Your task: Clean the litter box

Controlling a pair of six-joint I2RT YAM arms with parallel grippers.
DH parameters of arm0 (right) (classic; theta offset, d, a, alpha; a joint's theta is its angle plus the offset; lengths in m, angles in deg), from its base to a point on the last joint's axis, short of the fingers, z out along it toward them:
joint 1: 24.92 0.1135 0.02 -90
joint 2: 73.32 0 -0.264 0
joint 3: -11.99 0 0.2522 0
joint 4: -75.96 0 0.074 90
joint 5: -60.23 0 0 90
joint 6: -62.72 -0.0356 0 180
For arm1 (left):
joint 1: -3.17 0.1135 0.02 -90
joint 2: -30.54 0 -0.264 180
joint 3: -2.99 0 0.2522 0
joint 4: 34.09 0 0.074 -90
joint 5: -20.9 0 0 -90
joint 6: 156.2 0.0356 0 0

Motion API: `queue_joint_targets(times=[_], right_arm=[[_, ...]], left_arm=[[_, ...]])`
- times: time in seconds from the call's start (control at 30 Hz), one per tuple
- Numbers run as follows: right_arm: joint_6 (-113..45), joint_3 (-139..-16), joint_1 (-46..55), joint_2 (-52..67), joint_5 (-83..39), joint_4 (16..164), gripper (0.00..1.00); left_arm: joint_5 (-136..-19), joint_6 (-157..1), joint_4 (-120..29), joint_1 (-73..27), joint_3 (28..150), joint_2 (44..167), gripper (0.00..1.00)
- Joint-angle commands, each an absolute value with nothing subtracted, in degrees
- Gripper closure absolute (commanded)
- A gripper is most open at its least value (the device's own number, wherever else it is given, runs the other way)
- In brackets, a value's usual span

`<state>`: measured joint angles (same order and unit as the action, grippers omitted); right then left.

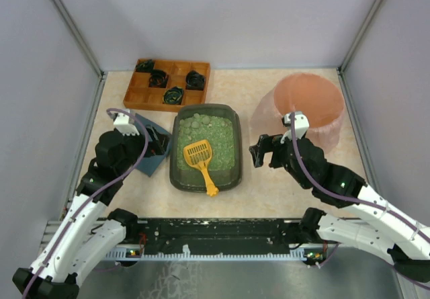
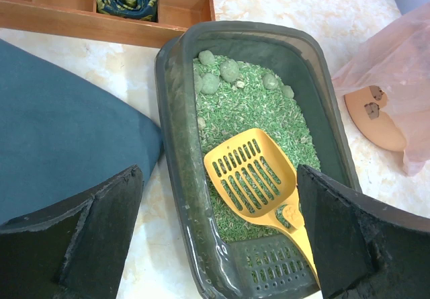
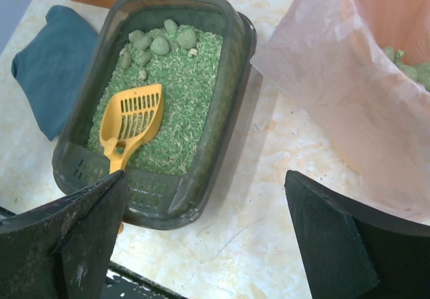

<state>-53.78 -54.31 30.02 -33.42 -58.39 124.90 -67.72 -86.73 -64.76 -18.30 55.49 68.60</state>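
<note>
A robotics lab test cell, not a home: plain grey panel walls [image 1: 222, 17] on metal framing [image 1: 70, 23] box in a marble-patterned tabletop [image 1: 269, 193], with the left arm [image 1: 74, 235] and right arm [image 1: 376, 208] bolted to a black rail [image 1: 222, 230] at its near edge.

You will find no text, label, brand or number that can be read here. The scoop [image 2: 252, 178] lying in the litter box [image 2: 173, 152] bears a small raised mark on its handle (perhaps a logo), too blurred to make out.
</note>
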Motion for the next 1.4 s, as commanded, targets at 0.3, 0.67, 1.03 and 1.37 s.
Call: queue_joint_targets(times=[0.3, 0.67, 1.03, 1.37], right_arm=[[-48.6, -44.8, 29.7, -46.5, -60.8, 123.2, 0.02], [-46.6, -39.2, 29.7, -53.5, -63.8, 119.8, 0.02], [-48.1, -40.1, 29.7, -52.8, -65.4, 122.0, 0.02], [-48.0, -40.2, 29.7, -51.4, -65.0, 122.1, 0.02]], left_arm=[[-67.7, -83.1, -70.6, -18.0, 55.9, 60.3, 0.00], [-66.0, -83.1, -71.7, -18.0, 55.7, 59.2, 0.00], [-66.5, -83.8, -72.1, -18.0, 55.7, 60.7, 0.00], [-69.5, -84.0, -70.5, -18.0, 54.9, 62.9, 0.00]])
